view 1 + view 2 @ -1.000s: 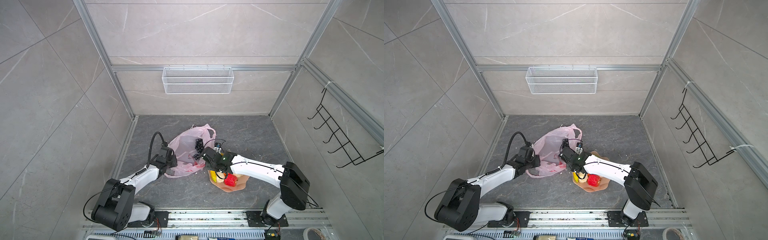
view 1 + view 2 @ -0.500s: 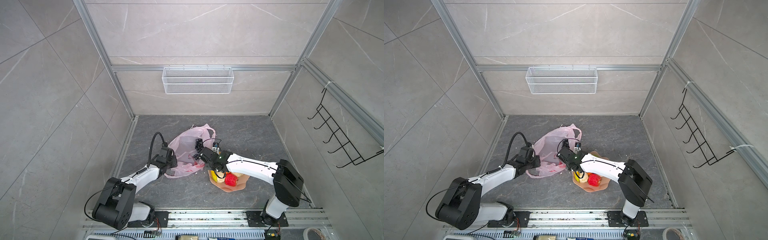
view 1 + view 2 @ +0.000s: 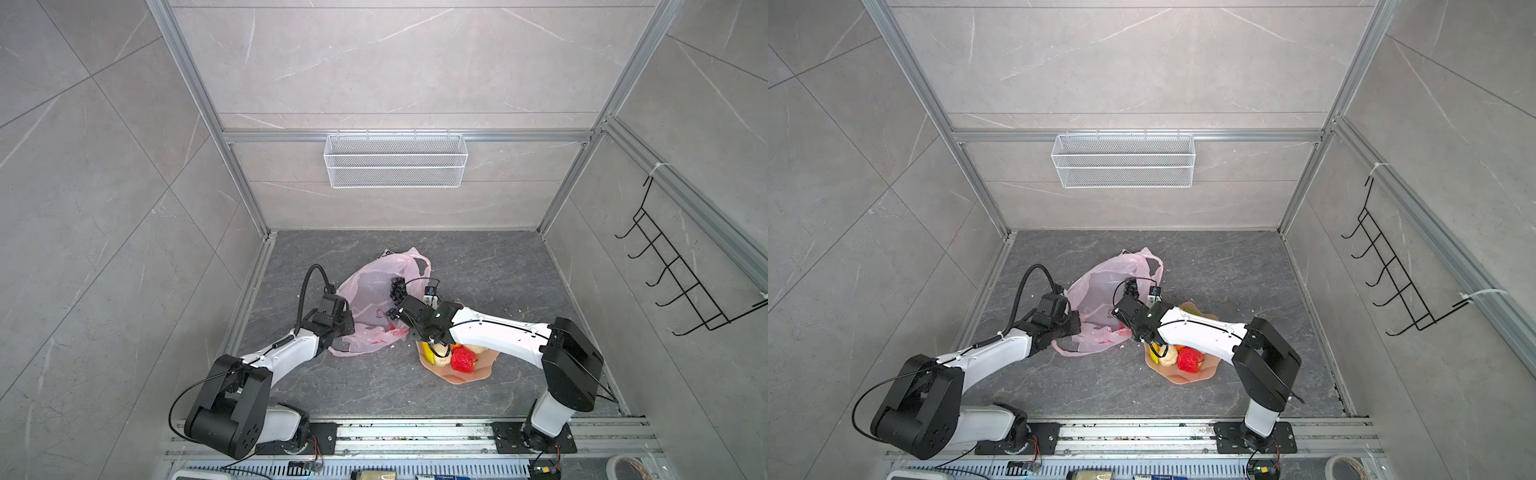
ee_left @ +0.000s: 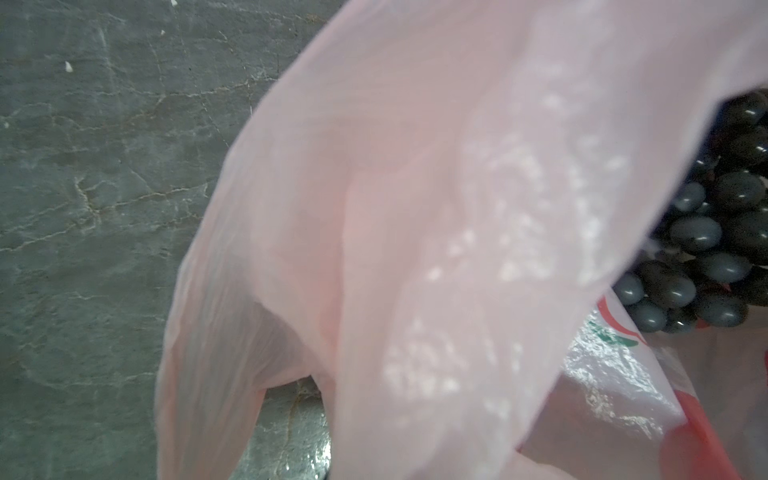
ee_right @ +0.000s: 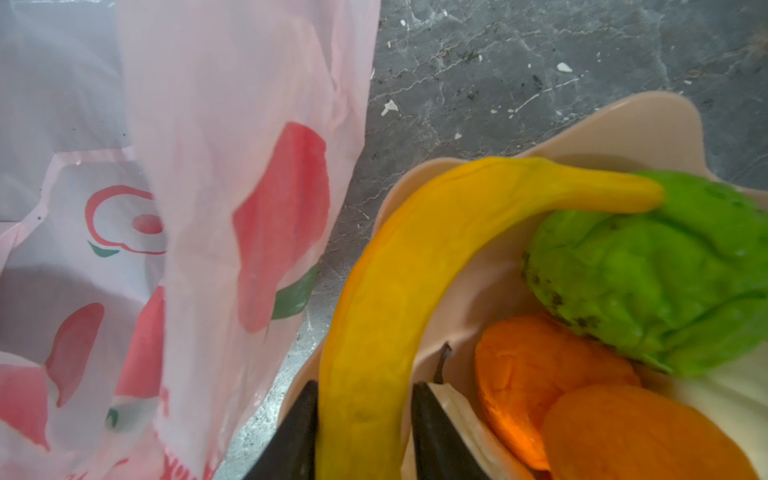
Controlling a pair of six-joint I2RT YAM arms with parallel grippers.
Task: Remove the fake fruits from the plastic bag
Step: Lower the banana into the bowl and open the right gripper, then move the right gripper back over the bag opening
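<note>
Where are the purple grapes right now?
In a top view, the grape bunch lies in the mouth of the pink plastic bag, at mid-floor, behind and left of the peach plate.

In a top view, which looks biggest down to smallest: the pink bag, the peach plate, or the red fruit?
1. Thin pink plastic bag, clearly largest.
2. Peach-coloured scalloped plate, partly covered.
3. Bumpy red toy fruit, smallest.
</note>
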